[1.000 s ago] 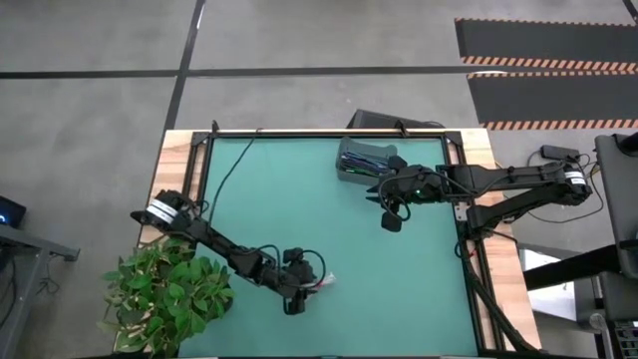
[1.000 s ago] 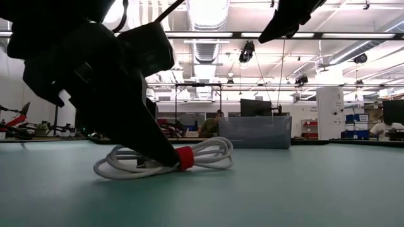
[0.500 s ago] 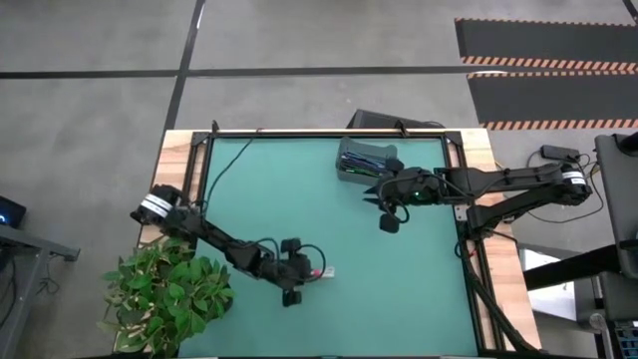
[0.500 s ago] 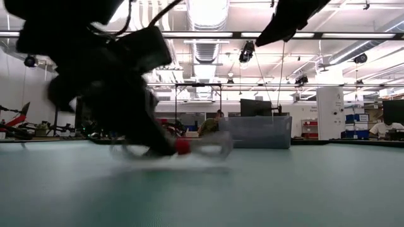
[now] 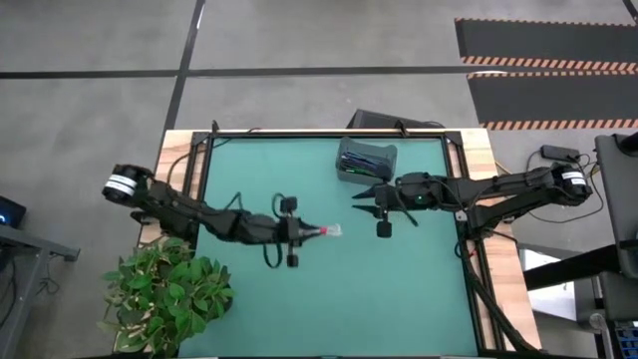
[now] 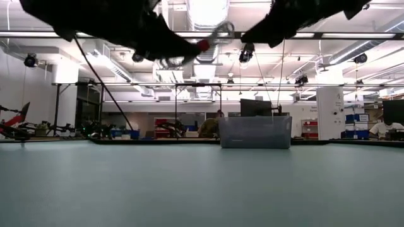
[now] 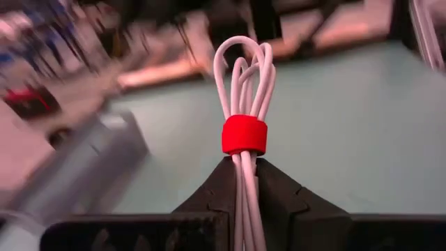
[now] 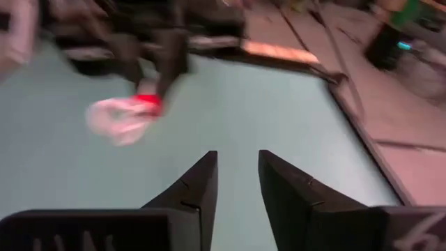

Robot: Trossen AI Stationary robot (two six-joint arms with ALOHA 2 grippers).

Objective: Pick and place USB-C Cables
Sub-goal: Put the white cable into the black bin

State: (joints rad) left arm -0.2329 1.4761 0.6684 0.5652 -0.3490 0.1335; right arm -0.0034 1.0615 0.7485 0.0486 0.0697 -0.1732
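The white cable bundle with a red band point(image 7: 244, 134) is off the table, and my left gripper point(image 5: 302, 231) is shut on it over the table's middle-left. The same bundle shows high up in the low view point(image 6: 211, 36) and ahead of my right gripper point(image 8: 122, 115). My right gripper point(image 5: 361, 206) hovers open and holds nothing, right of the bundle and just in front of the grey bin point(image 5: 365, 160). The bin stands on the mat at the far edge with dark blue and teal cables inside. My left gripper pinches the bundle's strands point(image 7: 244, 171) between its two fingers, just behind the red band. The fingers come nearly level from the table's left and lie along the bundle. The looped end point(image 7: 244, 59) sticks out past the fingertips, clear of the table.
A potted plant point(image 5: 169, 294) stands at the table's near left corner. The wooden border point(image 5: 477, 150) and a black rail frame the green mat point(image 5: 399, 289). In the low view the bin point(image 6: 255, 132) stands at the far edge.
My left gripper has lifted the white bundle clear of the mat. It has carried the bundle up and toward the far edge, turning until the bundle points level toward the table's right. My right gripper has reached a little toward the table's left and come down slightly.
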